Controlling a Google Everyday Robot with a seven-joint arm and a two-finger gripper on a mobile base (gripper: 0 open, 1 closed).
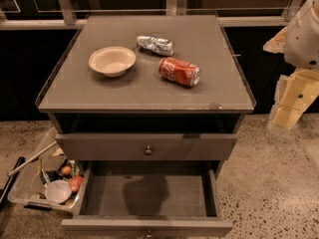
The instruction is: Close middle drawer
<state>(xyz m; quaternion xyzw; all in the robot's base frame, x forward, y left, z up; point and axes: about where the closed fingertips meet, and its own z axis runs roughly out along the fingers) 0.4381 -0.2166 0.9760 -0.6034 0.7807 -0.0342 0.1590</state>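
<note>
the middle drawer, a wide, shallow grey-brown wooden drawer with a small round metal knob, stands pulled far out at the bottom of the view, its inside bare and its front nearest the camera. above it sits the upper grey-brown drawer front with a round knob. the robot's cream-and-white gripper hangs at the right edge, beside the grey wooden cabinet and well apart from the open drawer; whether it is open or closed cannot be told. on the cabinet top lie a cream round bowl, a crumpled silver can and a red soda can on its side. a clear plastic bin of odds and ends rests on the speckled floor at left.
</note>
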